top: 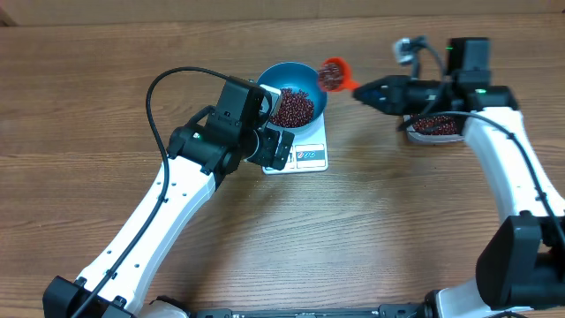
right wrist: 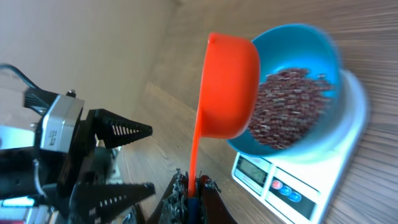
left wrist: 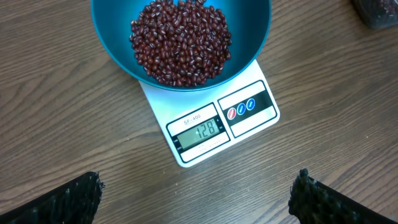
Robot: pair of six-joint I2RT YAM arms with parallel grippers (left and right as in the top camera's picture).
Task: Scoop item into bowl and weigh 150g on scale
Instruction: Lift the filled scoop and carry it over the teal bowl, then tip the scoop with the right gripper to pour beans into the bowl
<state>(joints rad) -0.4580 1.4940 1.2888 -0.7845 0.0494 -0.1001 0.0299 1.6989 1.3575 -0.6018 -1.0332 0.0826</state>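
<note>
Reading 128 on its grey display (left wrist: 200, 130), the scale (left wrist: 186, 106) also carries the small print "SF-400" just above those digits, and to the right of the display sits a dark panel with three round buttons (left wrist: 241, 109), one red and two blue; any finer print on them is too small to read. On the far part of the scale stands the bowl (left wrist: 106, 37), bright blue, holding a loose heap of dark red-brown beans (left wrist: 180, 43) that covers its bottom and stays well below the rim. An orange scoop (right wrist: 230, 87) hangs tilted at the bowl's far-right rim, and from overhead its cup appears to hold some beans. The right gripper (right wrist: 189, 199) is clamped tight on the end of the scoop's thin handle. Further right on the wooden table (top: 106, 79), partly hidden under the right arm, is a clear tub (top: 434, 129) with more beans in it. The left gripper (left wrist: 199, 180) hovers above the table just near of the scale's display edge, jaws spread wide and holding nothing, its dark fingers (left wrist: 68, 202) showing at both lower corners of the left wrist view
</note>
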